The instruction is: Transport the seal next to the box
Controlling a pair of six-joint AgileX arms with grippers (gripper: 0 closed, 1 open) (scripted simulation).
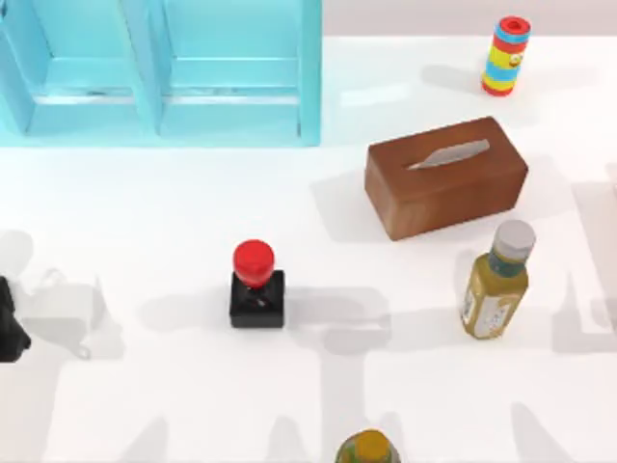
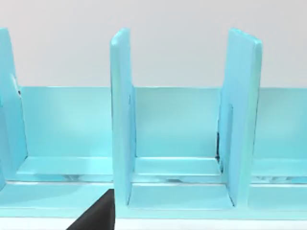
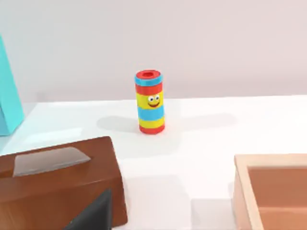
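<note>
Top view: nearest the camera, a dark green bottle with a yellow-orange cap (image 1: 367,449) stands at the lower edge of the white surface (image 1: 145,222). The seal, a glossy red knob on a black cube base (image 1: 257,286), stands upright and free near the middle, untouched. The brown wooden tissue box (image 1: 446,177) lies well apart, up and to the right, with bare surface on its left flank that I judge ample for setting the seal down. An olive bottle with a grey cap (image 1: 496,283) stands just below the box, narrowing that side. My left claw (image 1: 10,323) sits at the left edge; I cannot tell its opening.

Left wrist view: the turquoise cabinet (image 2: 177,124) faces the camera, with a dark piece of claw at the frame edge.

Right wrist view: the box (image 3: 57,187) is close by; beyond it stands a striped multicoloured cylinder (image 3: 150,101), and a pale wooden tray (image 3: 273,191) is beside. I cannot tell the right claw's state.
</note>
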